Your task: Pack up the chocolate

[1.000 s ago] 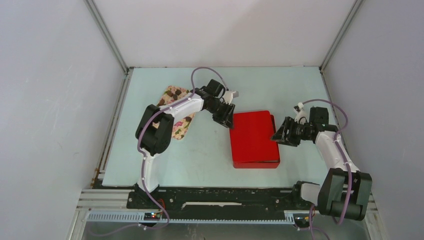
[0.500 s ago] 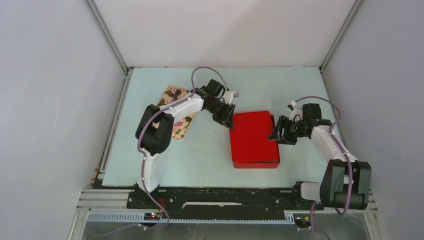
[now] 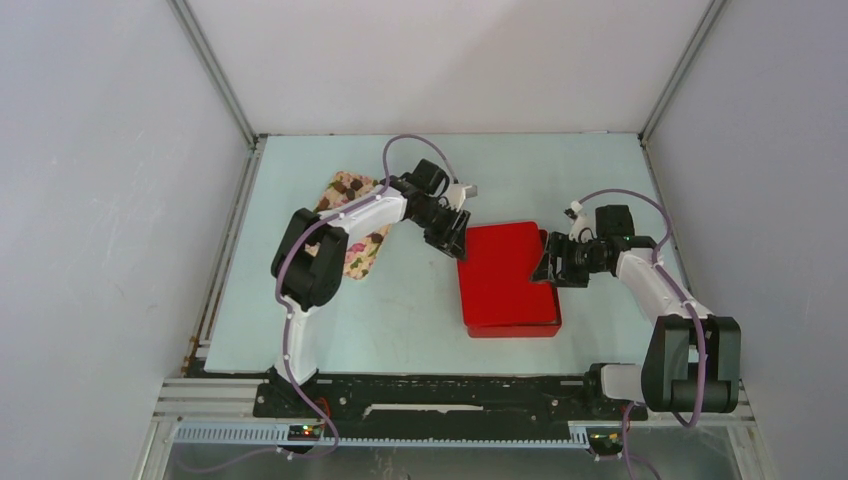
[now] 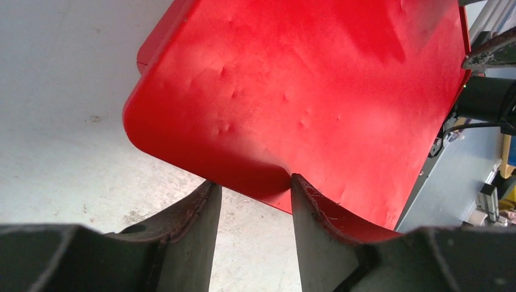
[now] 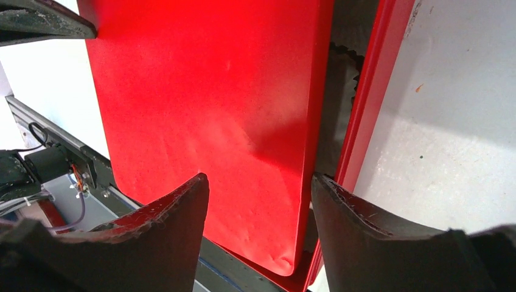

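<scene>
Currently the left gripper [image 3: 452, 238] and right gripper [image 3: 548, 268] are hovering, jaws apart, at the red lid [image 3: 505, 275]; the far-left chocolate [image 3: 343, 186] is likely handling light, crushable, needing gentle side pinches.

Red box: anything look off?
Yes. The flat red plastic lid isn't seated. On the right arm's side it sits shifted inward from the red box's rim, leaving a dark gap where a scalloped edge shows. The lid also has small dents near the left arm's corner.

Red lidded box [image 3: 508, 285] on pale table [image 3: 400, 310]; floral cloth [image 3: 355, 262] to its left
</scene>
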Available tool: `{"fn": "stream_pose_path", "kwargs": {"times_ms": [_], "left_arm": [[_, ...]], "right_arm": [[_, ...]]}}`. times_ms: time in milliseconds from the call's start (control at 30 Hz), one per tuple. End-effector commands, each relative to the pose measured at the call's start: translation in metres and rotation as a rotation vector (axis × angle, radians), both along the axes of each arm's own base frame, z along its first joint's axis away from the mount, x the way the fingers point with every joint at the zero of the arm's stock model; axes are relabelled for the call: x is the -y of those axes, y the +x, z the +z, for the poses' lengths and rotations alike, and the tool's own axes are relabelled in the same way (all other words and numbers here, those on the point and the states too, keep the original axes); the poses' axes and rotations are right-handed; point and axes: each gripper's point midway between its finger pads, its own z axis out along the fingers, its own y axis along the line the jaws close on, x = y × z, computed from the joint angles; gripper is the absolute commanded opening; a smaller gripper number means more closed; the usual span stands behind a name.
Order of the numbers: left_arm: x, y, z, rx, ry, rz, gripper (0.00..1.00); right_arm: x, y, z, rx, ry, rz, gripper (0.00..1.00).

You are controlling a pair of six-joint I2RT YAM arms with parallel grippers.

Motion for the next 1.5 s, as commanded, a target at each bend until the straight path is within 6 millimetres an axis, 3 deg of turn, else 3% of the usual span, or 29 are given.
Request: {"fn": "stream_pose_path", "kwargs": {"times_ms": [0,300,433,567,833,1000,1133,1467], "left_arm": [[0.007,-0.018,0.002,-0.046,-0.027,-0.078,0.49],[-0.014,-0.031,0.008,-0.047,0.020,-0.108,0.46],[-0.013,-0.029,0.015,-0.025,0.013,-0.102,0.49],[-0.005,-0.027,0.025,-0.016,-0.014,-0.100,0.48],[0.020,-0.033,0.058,-0.052,-0.170,-0.158,0.48],[0.033,-0.041,0.068,-0.068,-0.231,-0.203,0.50],[0.039,-0.047,0.074,-0.082,-0.274,-0.240,0.51],[0.055,-0.062,0.062,-0.107,-0.274,-0.283,0.53]], "right_arm": [[0.010,0.016,0.002,0.044,-0.060,-0.028,0.66],[0.001,0.021,0.001,-0.017,-0.004,-0.064,0.66],[-0.008,0.021,0.005,-0.010,0.040,-0.021,0.65],[-0.012,0.018,0.018,0.010,0.099,0.009,0.56],[-0.002,0.021,0.037,0.033,0.170,-0.054,0.32],[0.008,0.022,0.043,0.030,0.188,-0.114,0.29],[0.021,0.016,0.035,0.000,0.140,-0.146,0.26],[0.041,0.005,0.022,-0.066,0.079,-0.196,0.27]]}}
